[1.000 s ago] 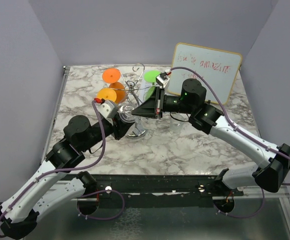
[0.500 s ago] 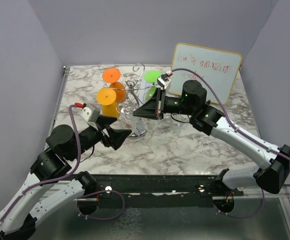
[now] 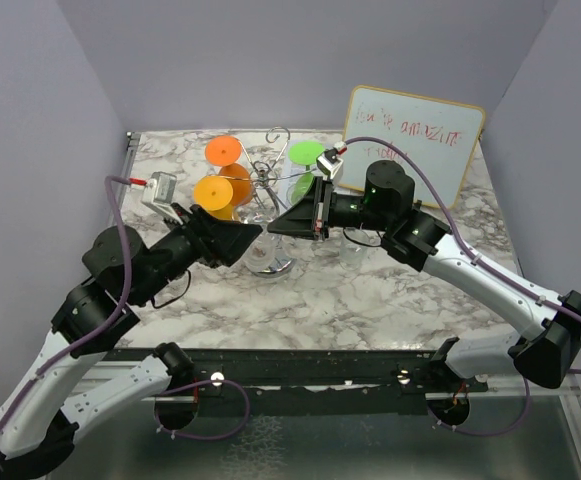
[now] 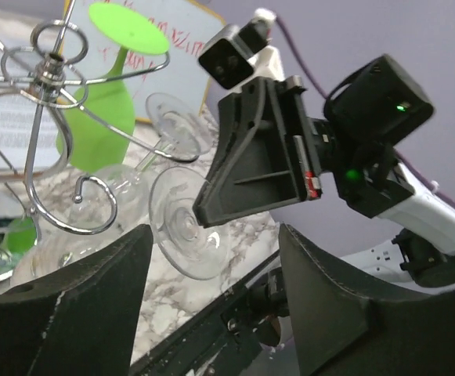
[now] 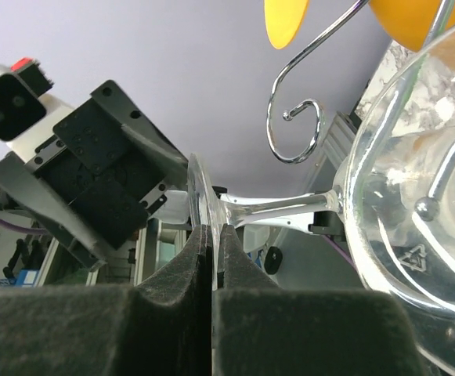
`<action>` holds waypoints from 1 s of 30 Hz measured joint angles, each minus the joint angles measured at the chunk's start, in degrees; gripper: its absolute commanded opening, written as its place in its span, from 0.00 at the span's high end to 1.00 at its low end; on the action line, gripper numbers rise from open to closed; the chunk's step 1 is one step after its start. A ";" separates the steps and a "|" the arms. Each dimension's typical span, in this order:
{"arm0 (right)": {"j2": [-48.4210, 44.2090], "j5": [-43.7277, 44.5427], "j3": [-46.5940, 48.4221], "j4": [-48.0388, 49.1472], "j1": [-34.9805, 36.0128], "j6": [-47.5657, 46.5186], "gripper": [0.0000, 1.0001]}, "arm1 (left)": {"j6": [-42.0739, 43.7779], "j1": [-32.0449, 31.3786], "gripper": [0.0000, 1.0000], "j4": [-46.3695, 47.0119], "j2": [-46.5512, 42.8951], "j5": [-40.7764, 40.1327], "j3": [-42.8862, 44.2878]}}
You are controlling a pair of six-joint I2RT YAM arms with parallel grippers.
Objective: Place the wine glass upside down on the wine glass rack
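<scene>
1. Wine glass [image 5: 278, 210] is tilted with its stem almost level, close to the wine glass rack [image 3: 273, 178], on its 6 o'clock side.
2. Right tool [image 5: 213, 235], at 3 o'clock of the rack, pinches the foot of the glass.
3. Left tool [image 3: 252, 233], at 8 o'clock, is spread and holds nothing.

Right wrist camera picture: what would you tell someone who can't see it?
The right gripper pinches the foot of a clear wine glass turned sideways, its stem running right to the bowl. A hook of the wine glass rack curls above.
</scene>
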 measured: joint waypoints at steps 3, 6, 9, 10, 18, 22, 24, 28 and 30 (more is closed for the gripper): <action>0.00 0.26 -0.02 -0.39 0.00 -0.42 0.99 | -3.06 0.00 0.41 -1.88 2.75 -1.77 0.00; -0.02 0.39 -0.02 -0.50 0.00 -0.55 0.99 | -5.03 0.00 0.53 -3.17 4.61 -2.95 0.00; -0.15 0.87 -0.02 -0.83 0.00 -1.11 0.99 | -6.27 0.00 0.69 -4.20 5.84 -3.48 0.00; -0.22 1.22 -0.02 -1.07 0.00 -1.42 0.99 | -6.29 0.00 0.74 -4.20 5.95 -3.52 0.00; -0.68 3.17 -0.02 -1.27 0.00 -3.93 0.96 | -6.97 0.02 1.00 -6.08 7.43 -5.20 2.34; -1.57 5.73 0.55 -2.84 0.02 -6.29 0.71 | -7.98 0.04 1.00 -5.97 8.39 -5.20 3.04; -2.08 7.19 0.68 -4.44 0.17 -6.97 0.59 | -7.96 -0.07 1.00 -6.08 9.20 -5.22 3.63; -2.86 10.54 1.31 -6.54 0.17 -8.44 0.47 | -9.42 0.02 1.00 -7.32 10.60 -5.53 3.72; -3.28 12.07 1.36 -7.45 0.17 -9.05 0.44 | -10.80 0.02 1.00 -7.56 11.34 -5.86 3.72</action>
